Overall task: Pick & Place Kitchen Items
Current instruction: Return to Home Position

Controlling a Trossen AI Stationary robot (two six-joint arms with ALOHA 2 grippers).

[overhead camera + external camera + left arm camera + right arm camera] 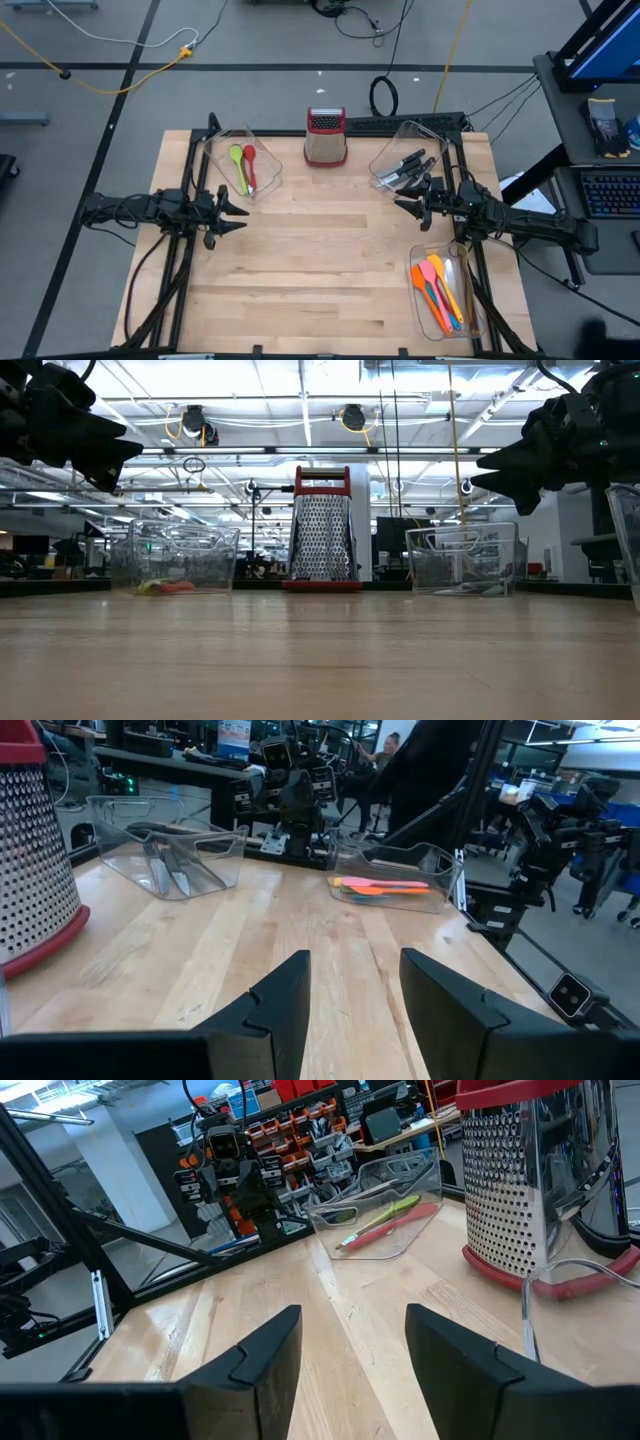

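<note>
A green spoon [238, 163] and a red spoon [250, 165] lie in the clear bin [262, 150] at the far left. Black-handled knives [408, 167] lie in the clear bin [385, 152] at the far right. Several orange, yellow, blue and pink utensils [440, 285] lie in the bin [424, 310] at the near right. My left gripper [236, 213] hovers open and empty at the table's left side. My right gripper [404, 204] hovers open and empty at the right side, just near of the knife bin.
A steel box grater with a red top [325, 137] stands at the far middle edge. The wooden tabletop [320, 260] between the two grippers is bare. A black cable loop [383, 96] lies on the floor beyond the table.
</note>
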